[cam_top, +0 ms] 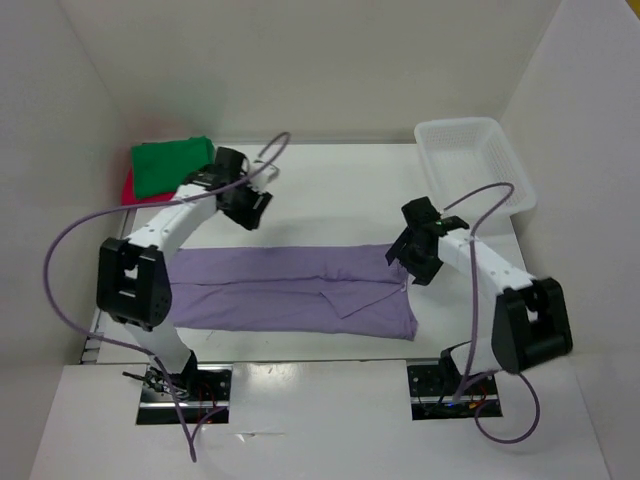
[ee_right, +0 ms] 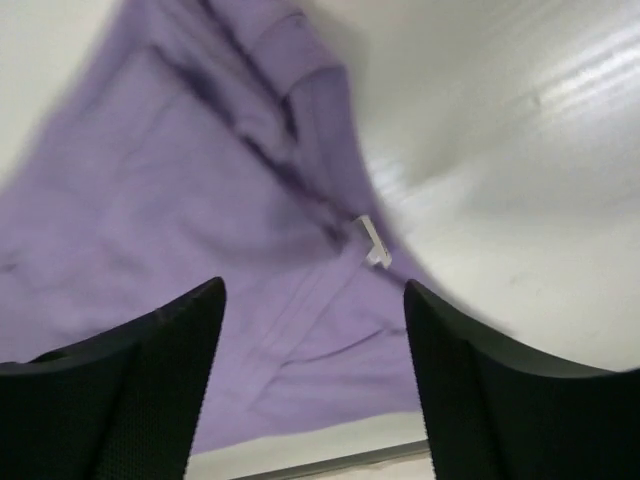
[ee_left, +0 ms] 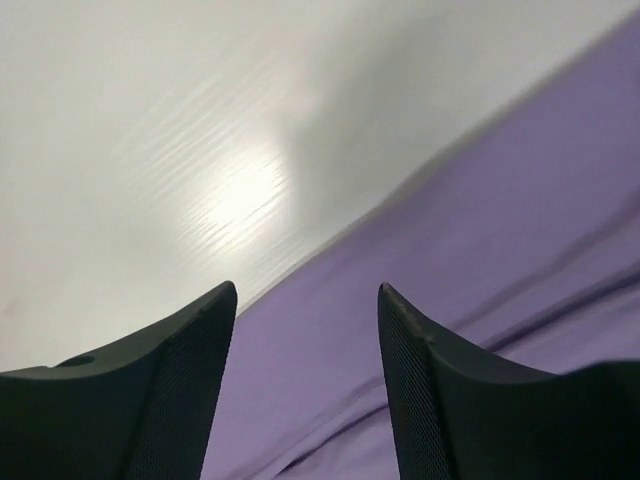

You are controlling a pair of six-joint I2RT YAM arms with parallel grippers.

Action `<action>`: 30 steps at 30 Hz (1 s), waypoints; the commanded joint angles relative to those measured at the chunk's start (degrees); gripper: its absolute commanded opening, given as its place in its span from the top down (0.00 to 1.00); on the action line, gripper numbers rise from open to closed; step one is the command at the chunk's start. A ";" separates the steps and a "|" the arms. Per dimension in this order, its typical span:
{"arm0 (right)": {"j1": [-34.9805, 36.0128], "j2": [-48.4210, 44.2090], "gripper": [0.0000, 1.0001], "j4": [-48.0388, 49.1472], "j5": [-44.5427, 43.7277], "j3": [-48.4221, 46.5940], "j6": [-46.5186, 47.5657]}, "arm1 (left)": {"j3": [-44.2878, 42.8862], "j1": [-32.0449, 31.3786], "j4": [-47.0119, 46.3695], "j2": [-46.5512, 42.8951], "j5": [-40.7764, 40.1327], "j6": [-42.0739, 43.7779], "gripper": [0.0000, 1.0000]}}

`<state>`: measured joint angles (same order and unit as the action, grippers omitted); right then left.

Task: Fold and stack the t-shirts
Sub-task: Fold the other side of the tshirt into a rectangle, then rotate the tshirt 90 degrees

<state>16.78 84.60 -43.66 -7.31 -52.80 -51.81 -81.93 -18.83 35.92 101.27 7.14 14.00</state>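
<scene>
Because the lavender t-shirt (cam_top: 290, 290) lies spread as a long flat band across the table (cam_top: 330, 190), its sides seemingly turned in toward a centre seam, it looks ready for the crosswise fold that would shorten it into a stackable packet. Both arms hover over that shirt with nothing in their grasp. The left gripper (ee_left: 305, 295) hangs above the shirt's far edge, jaws parted and empty, with bare tabletop on one side of them and purple cloth on the other. The right gripper (ee_right: 315, 290) sits over the shirt's right end, jaws likewise spread and empty, looking down on the collar and its small white tag (ee_right: 375, 242). This placement, I judge, sets each arm to pinch a part of the cloth for the next fold. Beyond the shirt's left end the green t-shirt (cam_top: 170, 165) rests folded on the red t-shirt (cam_top: 130, 188), the stack the lavender one should join. Beyond its right end stands the white plastic basket (cam_top: 455, 125), well apart.
</scene>
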 commanded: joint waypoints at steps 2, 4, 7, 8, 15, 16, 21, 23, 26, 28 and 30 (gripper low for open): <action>2.99 -14.79 0.17 -7.49 -1.21 3.47 -12.94 | 6.07 10.72 3.63 -5.29 -1.51 4.80 0.34; 7.03 -17.70 0.12 -9.59 -0.42 5.24 -19.71 | 7.57 17.75 2.85 -5.91 -2.29 5.60 0.32; 8.27 -18.33 0.09 -9.35 3.08 9.72 -24.28 | 9.76 26.89 0.56 -5.91 -4.32 6.82 0.31; 8.27 -18.33 0.09 -8.56 3.88 12.25 -24.91 | 9.77 28.83 0.55 -5.22 -4.85 7.61 0.31; 8.27 -11.15 0.04 -1.35 5.82 17.38 -27.64 | 14.61 33.42 -6.02 -1.80 -7.04 10.96 0.28; 8.27 -9.55 0.04 -0.47 5.82 17.38 -27.03 | 15.13 34.12 -6.73 -1.09 -7.83 10.96 0.28; 8.97 -2.69 0.16 3.22 8.19 16.85 -25.00 | 14.43 37.29 -8.76 2.87 -9.16 10.96 0.28; 8.98 -1.98 0.36 3.76 8.81 17.64 -25.00 | 14.43 38.08 -8.76 4.19 -10.56 11.57 0.28; 8.98 -0.67 0.73 4.64 7.76 16.33 -24.30 | 16.88 38.61 -9.91 4.19 -12.22 12.28 0.28; 8.98 1.17 0.87 3.94 6.44 13.44 -22.02 | 18.82 39.22 -10.70 4.19 -13.11 12.90 0.28; 8.98 3.02 1.00 3.41 4.50 11.06 -19.74 | 19.53 40.62 -10.70 3.67 -13.11 12.90 0.28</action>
<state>25.23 83.44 -46.96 4.86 -40.16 -73.34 -65.60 19.33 26.55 103.55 -1.41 24.16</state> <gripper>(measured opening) 0.049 0.720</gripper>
